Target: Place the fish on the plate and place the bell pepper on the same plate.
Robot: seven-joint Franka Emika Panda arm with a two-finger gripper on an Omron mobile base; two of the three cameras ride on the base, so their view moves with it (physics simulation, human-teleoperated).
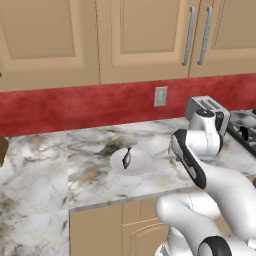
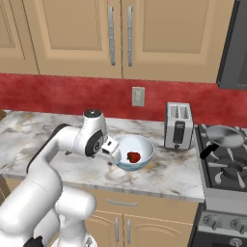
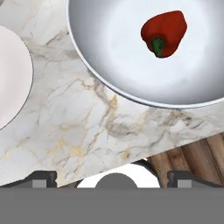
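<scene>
Two dark fingertips [image 3: 43,178] of the end effector [image 3: 111,179] stand wide apart with nothing between them, hovering above the marble table [image 3: 83,127] near its front edge. Just beyond the tips, in the hand view, lies the blue-tinted bowl [image 3: 109,83] with the red bell pepper [image 3: 164,33] resting inside it, green stem showing. At that view's left edge is a slice of the white plate [image 3: 11,83], close to the bowl but apart from it.

From the right base view the end effector [image 2: 112,150] sits at the bowl's [image 2: 144,144] left rim, the pepper [image 2: 133,157] still in the bowl. In the left base view the plate [image 1: 142,162] lies left of the arm with the dark grey fish [image 1: 127,157] on it. Farther right stand a toaster [image 2: 178,125] and, on the stove [image 2: 226,166], a grey frying pan [image 2: 223,136].
</scene>
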